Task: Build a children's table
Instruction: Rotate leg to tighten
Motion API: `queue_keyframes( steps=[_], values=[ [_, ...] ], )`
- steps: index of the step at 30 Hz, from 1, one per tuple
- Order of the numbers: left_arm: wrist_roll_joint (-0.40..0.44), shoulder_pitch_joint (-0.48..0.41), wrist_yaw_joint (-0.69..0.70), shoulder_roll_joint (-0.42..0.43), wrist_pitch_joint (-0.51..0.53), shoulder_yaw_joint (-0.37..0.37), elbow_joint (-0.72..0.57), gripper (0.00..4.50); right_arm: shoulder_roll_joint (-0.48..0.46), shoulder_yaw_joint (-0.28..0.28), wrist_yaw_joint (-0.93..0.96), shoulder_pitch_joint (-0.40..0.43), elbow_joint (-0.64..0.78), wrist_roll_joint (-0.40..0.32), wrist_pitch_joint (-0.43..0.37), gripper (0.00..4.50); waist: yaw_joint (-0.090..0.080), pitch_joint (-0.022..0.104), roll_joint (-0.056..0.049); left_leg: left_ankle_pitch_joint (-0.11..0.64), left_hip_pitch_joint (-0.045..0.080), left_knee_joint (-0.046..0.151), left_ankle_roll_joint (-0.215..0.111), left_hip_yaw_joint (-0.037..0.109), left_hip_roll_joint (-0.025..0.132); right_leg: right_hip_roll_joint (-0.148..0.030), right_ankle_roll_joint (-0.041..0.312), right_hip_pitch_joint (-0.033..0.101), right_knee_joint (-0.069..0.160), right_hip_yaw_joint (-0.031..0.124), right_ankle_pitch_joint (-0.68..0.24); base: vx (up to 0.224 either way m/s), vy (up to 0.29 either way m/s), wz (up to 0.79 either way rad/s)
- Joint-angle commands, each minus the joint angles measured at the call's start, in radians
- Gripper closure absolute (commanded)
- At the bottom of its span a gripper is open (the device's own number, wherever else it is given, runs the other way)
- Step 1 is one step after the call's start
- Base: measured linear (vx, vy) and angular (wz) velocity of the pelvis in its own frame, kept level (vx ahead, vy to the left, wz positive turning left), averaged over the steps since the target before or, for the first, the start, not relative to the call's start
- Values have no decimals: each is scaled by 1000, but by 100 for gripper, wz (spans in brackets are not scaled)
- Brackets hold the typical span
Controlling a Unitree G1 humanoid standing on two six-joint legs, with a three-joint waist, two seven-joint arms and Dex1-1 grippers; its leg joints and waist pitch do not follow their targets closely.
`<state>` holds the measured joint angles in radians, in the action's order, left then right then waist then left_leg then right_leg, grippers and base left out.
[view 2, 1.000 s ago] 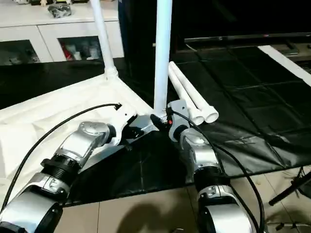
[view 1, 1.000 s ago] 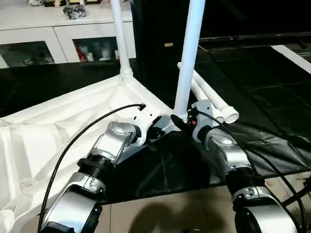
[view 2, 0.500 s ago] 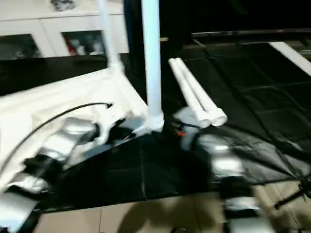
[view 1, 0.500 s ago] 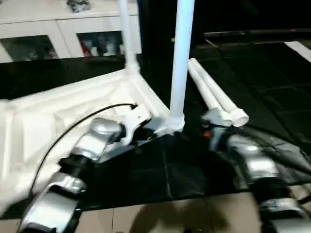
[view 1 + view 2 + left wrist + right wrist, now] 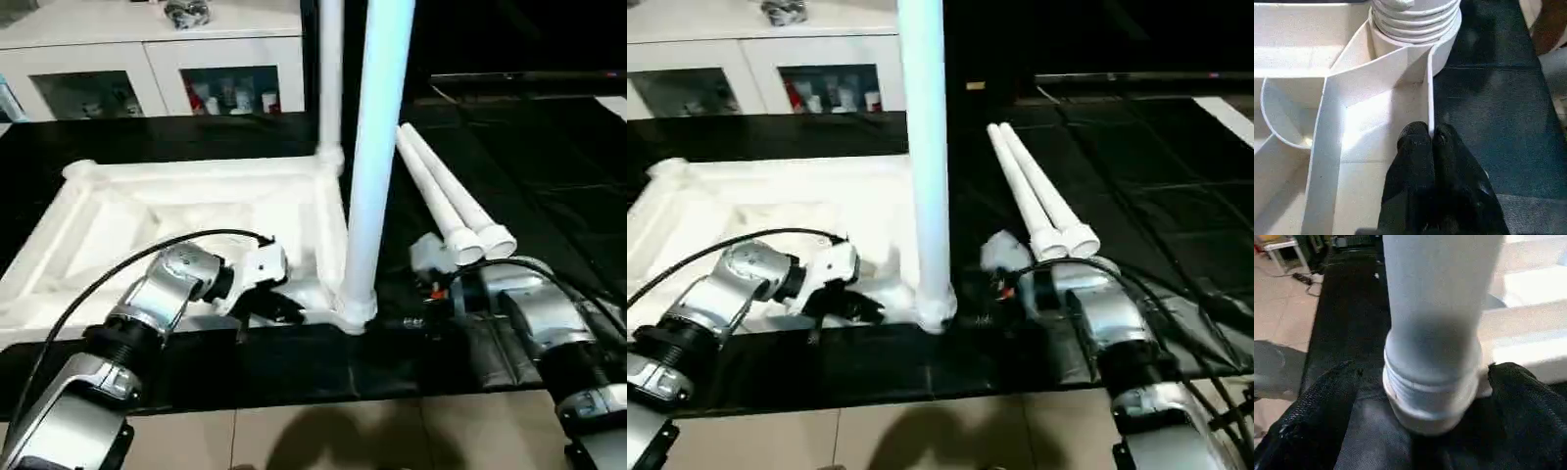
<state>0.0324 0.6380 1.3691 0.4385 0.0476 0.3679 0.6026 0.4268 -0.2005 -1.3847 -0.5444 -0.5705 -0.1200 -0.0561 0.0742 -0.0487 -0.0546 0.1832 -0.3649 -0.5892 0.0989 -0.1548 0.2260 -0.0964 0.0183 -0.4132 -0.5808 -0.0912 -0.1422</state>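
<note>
Tabletop (image 5: 147, 211) lies upside down on a black mat (image 5: 294, 362), ribbed underside up, presumably so the corner sockets face upward to take legs. Two legs already stand in it: the near leg (image 5: 377, 147) at the corner closest to the robot, the far leg (image 5: 330, 78) behind it at roughly 12 o'clock. Two spare legs (image 5: 451, 206) lie side by side on the mat at about 2 o'clock from the near leg, within reach for the remaining sockets.

Left gripper (image 5: 1432, 142) has its fingers pressed together on a thin upright rib of the tabletop beside the near socket, likely steadying the top against twisting. Right gripper (image 5: 1425, 382) sits spread wide, one finger (image 5: 1312, 406) either side of the near leg's base without touching it, so the leg appears to stand seated on its own.

Head views give the overall layout and the spare legs. Left wrist view adds the pinch on the rib and the leg's ringed end in the socket (image 5: 1415, 29); right wrist view reveals the gap around the leg.
</note>
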Motion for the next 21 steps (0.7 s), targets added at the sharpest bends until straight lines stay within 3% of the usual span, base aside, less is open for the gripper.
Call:
queue_keyframes(
  steps=[1, 6, 21],
  values=[
    [9, -2, 56, 1, -17, 46, -25, 450, -12, -12, -21, -29, -6, 1, -3, 6, -2, 76, 9, 198, 5, 65, -77, -22, -2, -31, 255, 65, 46, 33, -193, 0, 0, 0],
    [10, -11, 82, 5, -27, 52, -38, 450, -25, -26, -45, -47, -31, -11, -7, 37, 10, 77, 8, 175, 9, 63, -82, -23, 0, -32, 264, 62, 41, 35, -166, 0, 0, 0],
    [13, -19, 91, 11, -33, 57, -41, 450, -50, -27, -58, -56, -58, -21, -16, 156, 9, 76, 10, 184, 4, 63, -68, -22, -2, -32, 236, 64, 45, 34, -219, 0, 0, 0]
  ],
)
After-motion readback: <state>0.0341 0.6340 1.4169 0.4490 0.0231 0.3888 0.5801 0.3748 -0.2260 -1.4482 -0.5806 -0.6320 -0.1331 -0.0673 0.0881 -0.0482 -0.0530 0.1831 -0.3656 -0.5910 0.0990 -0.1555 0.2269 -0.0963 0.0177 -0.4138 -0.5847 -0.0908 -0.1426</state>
